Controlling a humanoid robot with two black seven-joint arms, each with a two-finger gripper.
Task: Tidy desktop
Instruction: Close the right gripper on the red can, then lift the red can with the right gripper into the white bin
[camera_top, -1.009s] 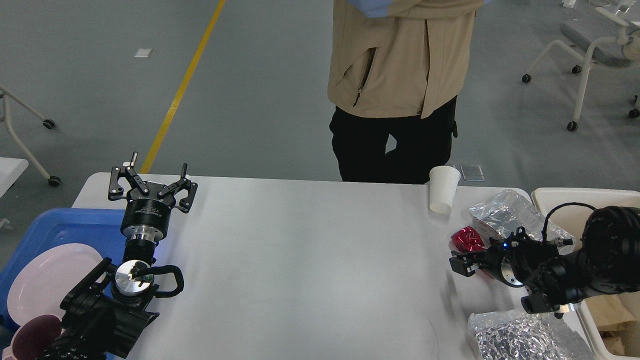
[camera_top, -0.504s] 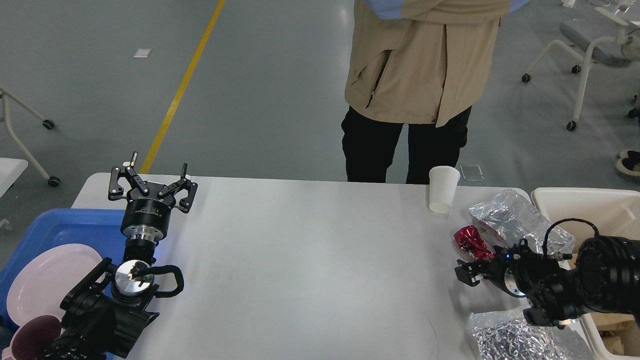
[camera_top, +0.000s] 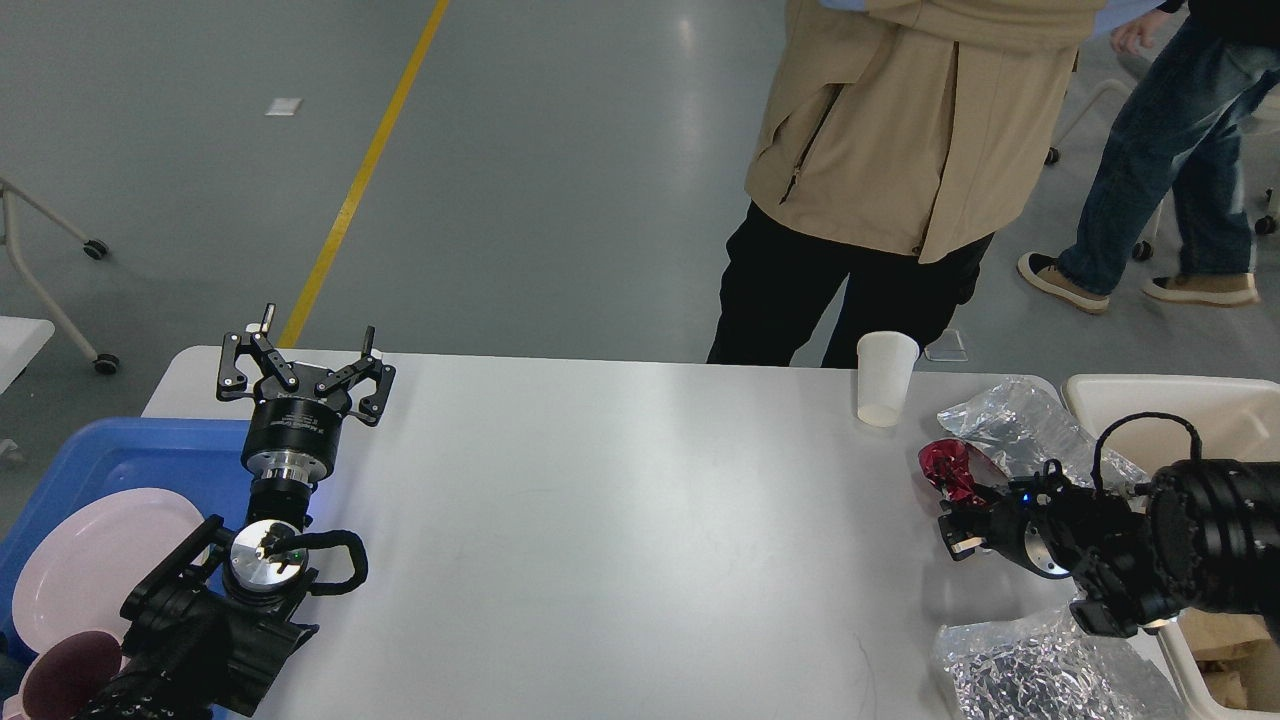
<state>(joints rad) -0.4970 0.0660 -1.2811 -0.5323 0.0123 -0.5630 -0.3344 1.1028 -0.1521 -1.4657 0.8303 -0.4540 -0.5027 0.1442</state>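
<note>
Your desktop (camera_top: 600, 520) fills the lower middle of the head view, its far edge toward the standing person in the tan jacket (camera_top: 900, 120).

At the left edge sits a blue tray (camera_top: 130, 455) holding a pale pink plate (camera_top: 90, 565); a dark maroon bowl (camera_top: 60, 675) shows at its near end, though you cannot tell if it rests on the plate or beside it.

Off the right edge stands a cream bin (camera_top: 1150, 400); brown paper-like stuff (camera_top: 1230, 650) shows in its near part.

Near the far right corner a white paper cup (camera_top: 885, 378) stands upright, well apart from the tray. Just right of it lies a crumpled clear-silver wrapper (camera_top: 1010, 425), with a red foil wrapper (camera_top: 950, 468) touching its near-left side. Another silver foil bag (camera_top: 1040, 670) lies at the near right corner.

Your left gripper (camera_top: 305, 365) hangs over the far left corner with fingers spread wide, holding nothing. Your right gripper (camera_top: 960, 525) is at the red wrapper; it is dark and seen nearly end-on, so you cannot tell how its fingers stand.
</note>
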